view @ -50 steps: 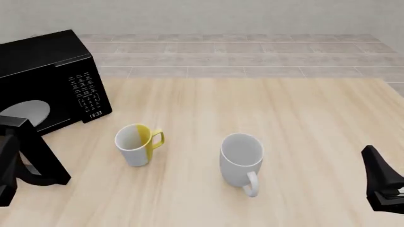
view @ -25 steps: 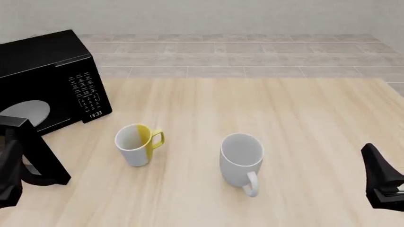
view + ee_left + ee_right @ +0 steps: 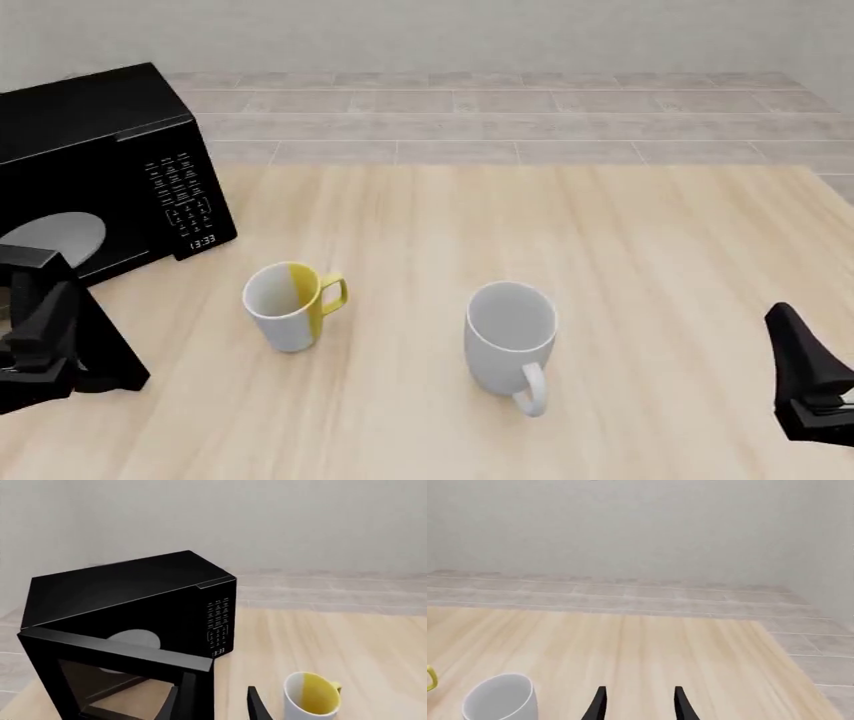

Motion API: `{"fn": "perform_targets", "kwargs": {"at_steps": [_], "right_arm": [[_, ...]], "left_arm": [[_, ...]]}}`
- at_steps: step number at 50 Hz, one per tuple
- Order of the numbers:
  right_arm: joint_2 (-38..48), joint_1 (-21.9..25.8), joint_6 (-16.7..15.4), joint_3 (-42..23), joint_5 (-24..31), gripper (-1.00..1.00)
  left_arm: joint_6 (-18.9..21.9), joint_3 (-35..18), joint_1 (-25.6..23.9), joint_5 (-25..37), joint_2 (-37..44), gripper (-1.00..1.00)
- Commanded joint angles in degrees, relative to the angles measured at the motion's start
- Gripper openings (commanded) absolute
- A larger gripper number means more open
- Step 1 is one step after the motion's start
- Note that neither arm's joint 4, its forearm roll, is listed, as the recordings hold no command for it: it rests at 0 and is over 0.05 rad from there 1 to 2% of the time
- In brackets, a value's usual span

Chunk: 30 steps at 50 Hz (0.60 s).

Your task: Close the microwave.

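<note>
The microwave [image 3: 94, 150] is a glossy black box at the table's far left, keypad [image 3: 180, 200] facing right. Its dark door [image 3: 94, 350] stands swung out toward me, showing the grey round plate [image 3: 60, 240]. In the left wrist view the microwave [image 3: 133, 595] fills the left half, with the door [image 3: 113, 675] close in front. My left gripper [image 3: 213, 711] is open, its fingers [image 3: 171, 706] at the door's free edge. In the front view the left arm merges with the dark door. My right gripper [image 3: 640, 707] is open over bare table, holding nothing.
A yellow-and-white mug [image 3: 287, 305] stands right of the door, also in the left wrist view as the same mug [image 3: 312, 700]. A white mug [image 3: 511, 335] stands mid-table, handle toward me. The right arm [image 3: 807, 395] shows at the lower right edge.
The dark left arm at the front view's left edge has shifted right and a little higher, in front of the door. The door, both mugs and the right arm look unchanged.
</note>
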Motion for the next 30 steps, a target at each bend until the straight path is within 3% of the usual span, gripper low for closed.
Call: {"fn": "perform_targets", "kwargs": {"at_steps": [1,14,30], "right_arm": [[-1.8,-0.3,-0.7,-0.4,1.7,1.0],[-2.4,-0.5,-1.3,-0.3,1.9,1.0],[-4.1,-1.6,-1.0,-0.4,2.9,1.0]], "left_arm": [[0.2,0.4,1.0,-8.2,9.1,1.0],[0.1,0.3,2.0,-13.5,15.2,1.0],[1.4,0.6,4.2,-26.0,28.7,1.0]]}}
